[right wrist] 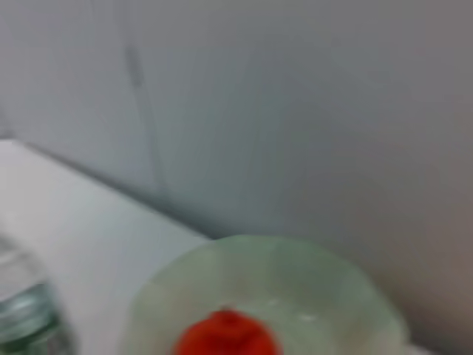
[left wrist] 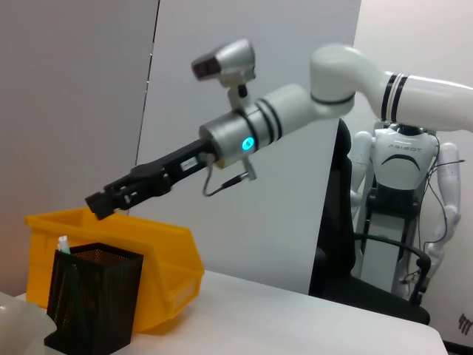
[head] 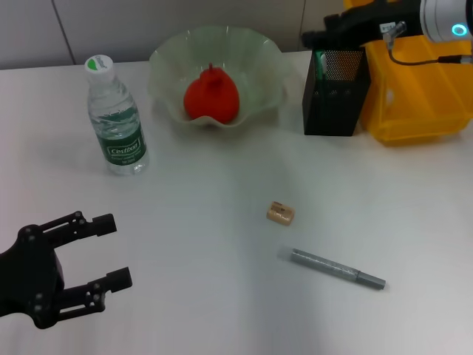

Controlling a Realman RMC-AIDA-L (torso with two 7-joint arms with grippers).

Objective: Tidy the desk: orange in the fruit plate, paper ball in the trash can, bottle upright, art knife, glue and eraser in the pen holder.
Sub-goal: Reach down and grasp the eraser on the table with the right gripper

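The orange (head: 212, 96) lies in the pale green fruit plate (head: 259, 52), which the right wrist view also shows as plate (right wrist: 310, 274) and orange (right wrist: 225, 336). The water bottle (head: 117, 118) stands upright to the plate's left. A tan eraser (head: 281, 213) and the grey art knife (head: 336, 268) lie on the table in the middle. The black mesh pen holder (head: 336, 92) has a white-topped glue (head: 320, 63) inside. My right gripper (head: 314, 37) hovers just above the holder, seen too in the left wrist view (left wrist: 103, 203). My left gripper (head: 120, 251) rests open at the near left. The paper ball is out of view.
A yellow bin (head: 417, 92) stands to the right of the pen holder (left wrist: 96, 296). The table's back edge meets a grey wall. Open tabletop lies between the bottle and the eraser.
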